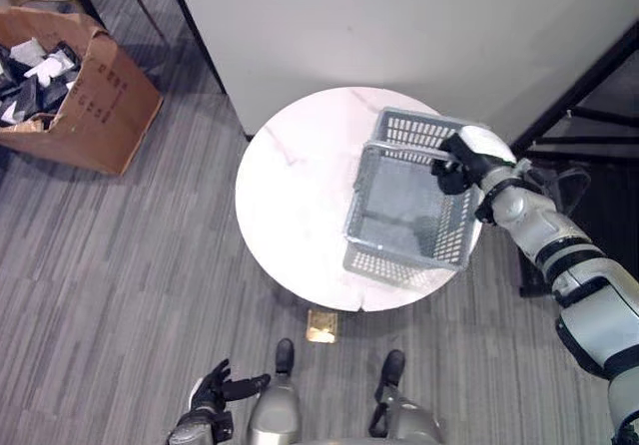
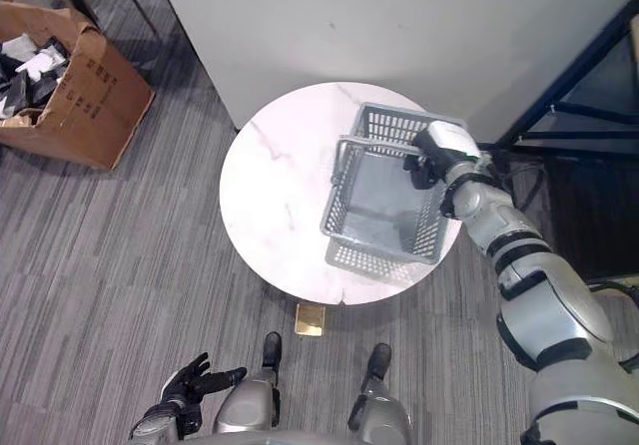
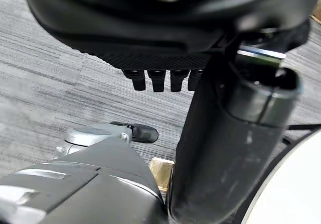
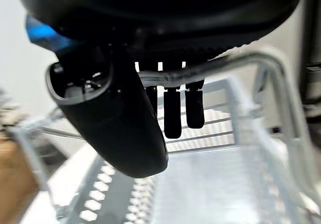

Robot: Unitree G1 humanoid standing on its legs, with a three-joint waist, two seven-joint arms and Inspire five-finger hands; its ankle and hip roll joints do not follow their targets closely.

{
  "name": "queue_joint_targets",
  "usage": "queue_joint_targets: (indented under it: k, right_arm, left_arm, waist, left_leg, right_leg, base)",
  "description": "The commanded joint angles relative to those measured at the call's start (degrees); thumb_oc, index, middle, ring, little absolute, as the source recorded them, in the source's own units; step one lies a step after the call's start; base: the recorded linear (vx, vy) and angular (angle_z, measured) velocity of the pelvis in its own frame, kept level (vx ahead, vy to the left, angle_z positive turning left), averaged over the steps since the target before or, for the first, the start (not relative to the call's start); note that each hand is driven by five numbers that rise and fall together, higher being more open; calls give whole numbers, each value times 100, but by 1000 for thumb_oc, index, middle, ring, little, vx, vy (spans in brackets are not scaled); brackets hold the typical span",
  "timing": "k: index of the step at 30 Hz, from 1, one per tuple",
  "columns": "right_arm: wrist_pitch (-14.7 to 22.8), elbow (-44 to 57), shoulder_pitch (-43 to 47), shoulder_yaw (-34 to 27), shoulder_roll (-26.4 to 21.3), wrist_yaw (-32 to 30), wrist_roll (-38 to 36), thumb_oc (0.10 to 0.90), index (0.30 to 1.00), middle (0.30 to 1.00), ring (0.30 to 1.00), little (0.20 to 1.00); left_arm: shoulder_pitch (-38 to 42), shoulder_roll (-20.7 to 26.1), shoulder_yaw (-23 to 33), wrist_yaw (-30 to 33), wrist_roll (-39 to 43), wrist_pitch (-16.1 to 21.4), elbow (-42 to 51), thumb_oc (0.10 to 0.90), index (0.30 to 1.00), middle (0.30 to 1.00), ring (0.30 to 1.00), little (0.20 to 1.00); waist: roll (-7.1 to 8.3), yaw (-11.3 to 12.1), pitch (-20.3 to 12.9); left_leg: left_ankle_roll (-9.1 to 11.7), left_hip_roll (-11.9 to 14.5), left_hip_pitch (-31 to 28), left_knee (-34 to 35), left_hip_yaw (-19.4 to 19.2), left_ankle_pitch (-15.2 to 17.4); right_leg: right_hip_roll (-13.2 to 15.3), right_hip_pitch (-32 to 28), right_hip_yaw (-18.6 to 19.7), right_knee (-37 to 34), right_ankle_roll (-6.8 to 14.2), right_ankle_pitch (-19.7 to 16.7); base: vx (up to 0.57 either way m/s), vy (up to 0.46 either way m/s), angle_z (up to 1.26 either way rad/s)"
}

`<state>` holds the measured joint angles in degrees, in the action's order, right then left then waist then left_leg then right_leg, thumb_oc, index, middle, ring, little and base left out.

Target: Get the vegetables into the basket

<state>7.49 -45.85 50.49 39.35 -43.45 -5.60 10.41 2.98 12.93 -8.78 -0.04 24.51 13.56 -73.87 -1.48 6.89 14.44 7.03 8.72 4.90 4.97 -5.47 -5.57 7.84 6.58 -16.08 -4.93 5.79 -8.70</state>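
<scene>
Right hand [image 1: 461, 163] curled over the metal handle [image 4: 220, 66] of the grey basket [image 1: 404, 206], fingers [image 4: 173, 111] hooked down past the bar, thumb beside them. Basket tilted on the right part of the round white table [image 1: 295, 201], nothing visible inside it. Left hand [image 1: 212, 390] hanging low beside the body, over the striped grey carpet [image 1: 120, 285], fingers spread and relaxed, holding nothing. Farther off at the upper left, an open cardboard box [image 1: 95, 101] with clutter inside.
</scene>
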Motion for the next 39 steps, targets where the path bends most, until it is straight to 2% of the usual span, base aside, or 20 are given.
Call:
queue_joint_targets:
  k: [1, 2, 3, 8, 15, 17, 22, 27, 29, 32, 33, 35, 37, 38, 39]
  right_arm:
    - [566, 1024, 378, -152, -392, -324, 90, 400, 300, 300, 300, 300]
    - [558, 1043, 358, -170, -399, -319, 93, 400, 300, 300, 300, 300]
    - [646, 1558, 77, -326, -569, -240, 145, 400, 300, 300, 300, 300]
    - [824, 2666, -743, -817, -911, 0, 86, 400, 300, 300, 300, 300]
    - [1009, 3387, -1439, -1182, -1382, 219, 155, 400, 300, 300, 300, 300]
    - [1108, 3783, -1973, -1626, -1524, 216, 181, 400, 300, 300, 300, 300]
    - [1189, 4073, -2607, -2057, -1642, 305, 131, 400, 300, 300, 300, 300]
    - [1187, 3922, -3460, -2624, -1520, 403, -144, 400, 300, 300, 300, 300]
    - [1191, 3950, -3740, -2805, -1520, 405, -128, 400, 300, 300, 300, 300]
    - [1156, 3915, -3773, -2838, -1446, 358, -53, 400, 300, 300, 300, 300]
    - [1156, 3915, -3772, -2837, -1446, 358, -53, 400, 300, 300, 300, 300]
    - [1132, 3943, -3673, -2767, -1304, 314, 1, 400, 300, 300, 300, 300]
    - [1145, 3975, -3589, -2686, -1267, 325, -5, 400, 300, 300, 300, 300]
    - [1144, 3974, -3584, -2681, -1266, 325, -5, 400, 300, 300, 300, 300]
    - [1154, 3983, -3402, -2491, -1244, 350, 9, 400, 300, 300, 300, 300]
  left_arm:
    - [-252, 188, -325, 40, -469, -95, -309, 900, 1000, 1000, 1000, 1000]
    - [-254, 192, -332, 41, -470, -95, -309, 900, 1000, 1000, 1000, 1000]
    - [-248, 196, -230, 39, -581, -135, -348, 900, 1000, 1000, 1000, 1000]
    - [-299, 213, -22, 34, -840, -186, -410, 900, 1000, 1000, 1000, 1000]
    - [-399, 230, 50, -57, -1161, -201, -428, 900, 1000, 1000, 1000, 1000]
    - [-426, 250, 107, -75, -1251, -186, -395, 900, 1000, 1000, 1000, 1000]
    - [-429, 287, 145, -83, -1398, -170, -349, 900, 1000, 1000, 1000, 1000]
    - [-334, 361, 164, -81, -1505, -123, -269, 900, 1000, 1000, 1000, 1000]
    - [-286, 407, 197, -81, -1525, -100, -238, 900, 1000, 1000, 1000, 1000]
    - [-161, 492, 163, -77, -1631, -61, -223, 900, 1000, 1000, 1000, 1000]
    - [-161, 492, 163, -77, -1631, -61, -223, 900, 1000, 1000, 1000, 1000]
    - [-137, 644, 152, -99, -1753, -51, -183, 900, 1000, 1000, 1000, 1000]
    - [-170, 714, 240, -94, -1724, -87, -165, 900, 1000, 1000, 1000, 1000]
    - [-171, 714, 243, -94, -1724, -88, -164, 900, 1000, 1000, 1000, 1000]
    - [-207, 773, 351, -72, -1654, -97, -97, 900, 1000, 1000, 1000, 1000]
  waist:
    - [392, -6, -228]
    - [395, 1, -226]
    - [416, -57, -282]
    - [436, -186, -427]
    - [428, -293, -558]
    - [419, -362, -605]
    - [441, -441, -602]
    - [507, -633, -489]
    - [531, -744, -433]
    - [580, -898, -342]
    - [582, -896, -348]
    - [525, -905, -346]
    - [467, -800, -337]
    - [466, -804, -331]
    - [422, -674, -347]
  left_leg:
    - [96, -4, -9, 3, -155, 5]
    - [96, -4, -15, 3, -156, 6]
    - [98, 14, -99, 3, -193, 36]
    - [104, 30, -296, 3, -280, 106]
    - [107, 66, -466, 3, -388, 148]
    - [90, 62, -562, 3, -419, 195]
    - [29, 15, -686, -88, -496, 280]
    - [-128, -131, -594, -631, -626, 629]
    - [-192, -225, -607, -653, -715, 699]
    - [-227, -337, -603, -498, -1038, 630]
    - [-227, -339, -598, -496, -1041, 628]
    - [-248, -244, -568, -280, -1421, 476]
    - [-260, -136, -563, -273, -1686, 458]
    - [-259, -134, -569, -275, -1684, 460]
    - [-257, -76, -604, -318, -1932, 548]
  right_leg:
    - [426, -380, 376, 52, 464, 62]
    - [426, -385, 377, 51, 464, 63]
    - [423, -454, 378, 47, 467, 77]
    - [419, -598, 385, 33, 477, 119]
    - [401, -699, 429, 29, 488, 137]
    - [405, -762, 428, 36, 499, 169]
    - [455, -818, 485, 153, 513, 232]
    - [702, -578, 686, 777, 625, 271]
    - [821, -465, 795, 897, 732, 8]
    - [962, -77, 1062, 712, 921, -972]
    - [963, -68, 1065, 713, 921, -974]
    - [960, 55, 814, 553, 909, -905]
    - [1021, -37, 242, 738, 839, -578]
    - [1021, -42, 241, 746, 838, -570]
    - [1116, -271, -274, 1168, 835, -174]
  base:
    - [30, -7, -3]
    - [41, -15, -2]
    - [32, -13, -4]
    - [27, -5, -5]
    - [10, -4, -11]
    - [30, 10, -9]
    - [20, 44, -5]
    - [-35, 132, -11]
    - [-55, 166, -17]
    - [-135, 112, -35]
    - [-213, 87, -64]
    - [-210, 106, -50]
    - [-135, 86, -108]
    - [-138, 128, -144]
    - [-125, 115, -96]
